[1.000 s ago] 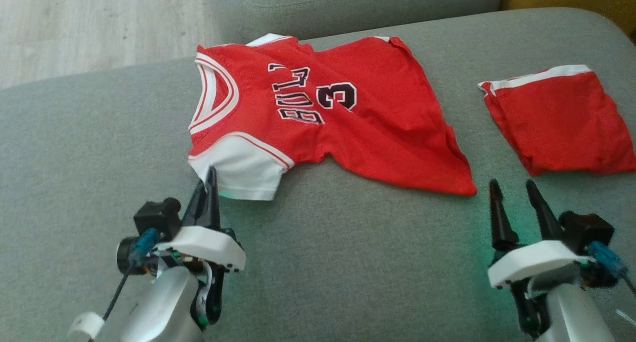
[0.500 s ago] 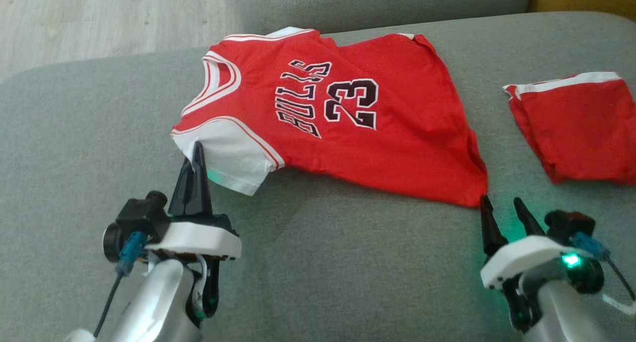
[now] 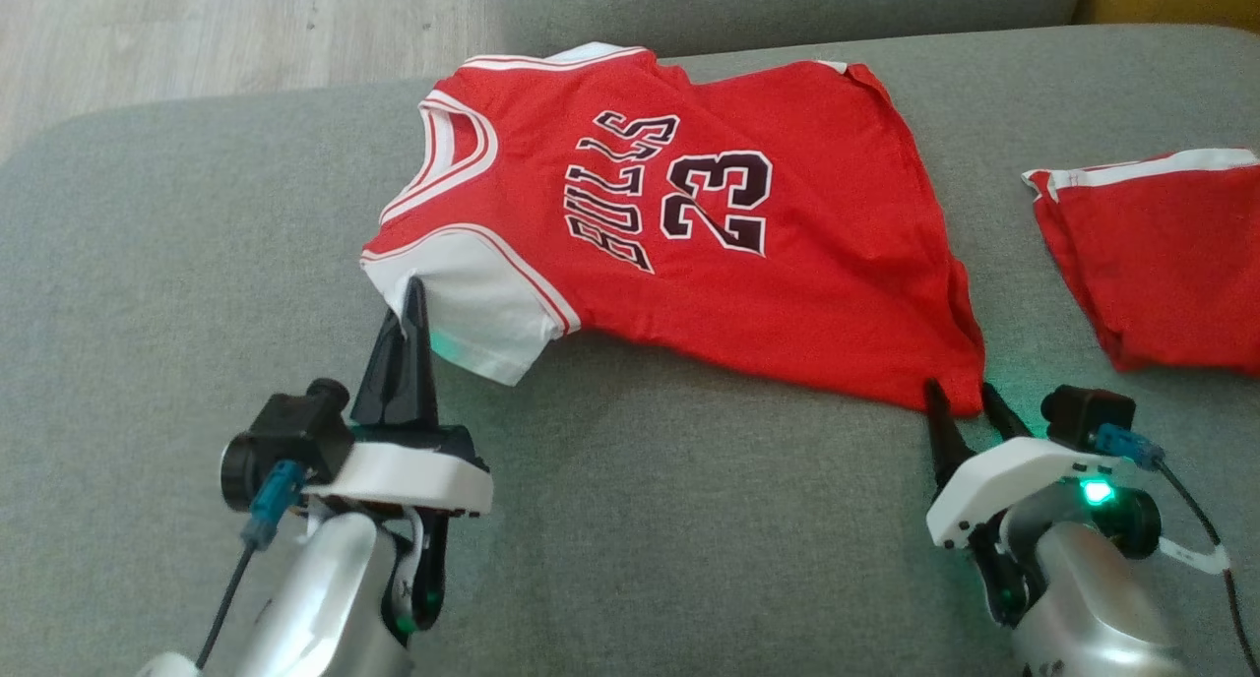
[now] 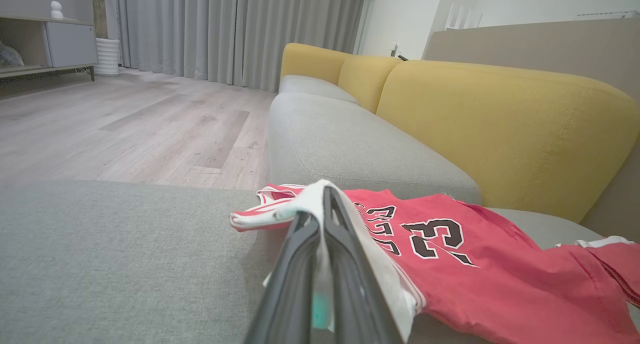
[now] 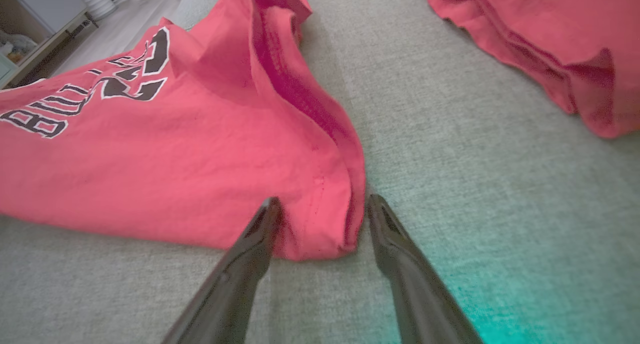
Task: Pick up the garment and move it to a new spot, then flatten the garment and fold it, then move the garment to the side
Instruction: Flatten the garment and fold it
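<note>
- The red jersey point(image 3: 689, 234) lies spread face up on the grey sofa seat point(image 3: 689, 539), its "BULLS 23" lettering turned sideways in the head view, collar toward the robot's left and hem toward its right.
- The left end effector point(image 3: 411, 298) has its two dark fingers pressed together, pinching the near edge of the jersey's white sleeve point(image 3: 482, 313). In the left wrist view the white cloth folds over the fingertips and is raised a little off the seat.
- The right end effector point(image 3: 965, 394) is spread, fingertips low at the seat. In the right wrist view the jersey's near hem corner point(image 5: 320, 234) sits between the two fingers, one on each side of it, and the jaws are not closed on the cloth.
- A second folded red garment point(image 3: 1162, 254) with a white band lies apart from the jersey, further to the robot's right on the same seat.
</note>
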Controlling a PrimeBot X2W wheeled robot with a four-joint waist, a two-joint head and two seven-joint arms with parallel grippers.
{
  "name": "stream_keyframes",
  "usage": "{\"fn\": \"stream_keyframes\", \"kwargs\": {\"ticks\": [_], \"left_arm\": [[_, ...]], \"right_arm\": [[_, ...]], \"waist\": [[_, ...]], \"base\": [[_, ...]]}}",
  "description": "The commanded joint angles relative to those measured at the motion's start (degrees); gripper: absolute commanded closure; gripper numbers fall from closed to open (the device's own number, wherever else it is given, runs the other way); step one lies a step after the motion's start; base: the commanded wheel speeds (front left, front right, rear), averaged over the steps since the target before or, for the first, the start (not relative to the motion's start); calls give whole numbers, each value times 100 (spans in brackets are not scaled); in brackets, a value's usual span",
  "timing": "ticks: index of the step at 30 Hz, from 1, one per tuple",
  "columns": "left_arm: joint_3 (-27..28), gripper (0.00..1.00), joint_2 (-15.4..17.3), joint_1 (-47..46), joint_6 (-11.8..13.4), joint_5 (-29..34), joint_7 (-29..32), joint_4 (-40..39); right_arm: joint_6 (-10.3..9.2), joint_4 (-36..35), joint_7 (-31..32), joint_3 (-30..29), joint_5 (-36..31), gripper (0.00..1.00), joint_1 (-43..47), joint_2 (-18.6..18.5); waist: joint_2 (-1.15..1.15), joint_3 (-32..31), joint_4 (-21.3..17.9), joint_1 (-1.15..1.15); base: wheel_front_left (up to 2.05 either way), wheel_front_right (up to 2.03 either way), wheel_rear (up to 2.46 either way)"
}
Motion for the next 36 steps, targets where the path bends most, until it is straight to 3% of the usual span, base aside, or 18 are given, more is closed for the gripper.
{"fn": "stream_keyframes", "kwargs": {"ticks": [1, 12, 17, 24, 30, 36], "left_arm": [[273, 100, 37, -129, -32, 86, -69, -200], [652, 100, -44, -190, -259, -319, -53, -277], [940, 100, -17, -780, -390, -766, 226, -713], [1130, 100, 25, -1514, -392, -1047, 552, -1807], [1283, 100, 120, -1659, -133, -1216, 1026, -3154], [1487, 100, 295, -1766, 288, -1450, 1800, -4140]], "right_arm": [[-4, 119, -21, 282, 62, 100, -58, 27], [-4, -373, -623, 691, 447, 100, -417, 27], [-4, -1436, -654, 507, 251, 100, -854, 27], [-4, -3283, -96, 309, -50, 100, -1150, -119], [-4, -5098, 688, 263, -80, 100, -913, -502], [-4, -6519, 1547, -13, -164, 100, -599, -607]], "waist": [[0, -25, -7, 0], [0, -319, -120, 0], [0, -568, -194, 0], [0, -849, -262, 0], [0, -900, -264, 0], [0, -738, -244, 0]], "base": [[0, 0, 0], [0, 0, 0], [0, 0, 0], [0, 0, 0], [0, 0, 0], [0, 0, 0]]}}
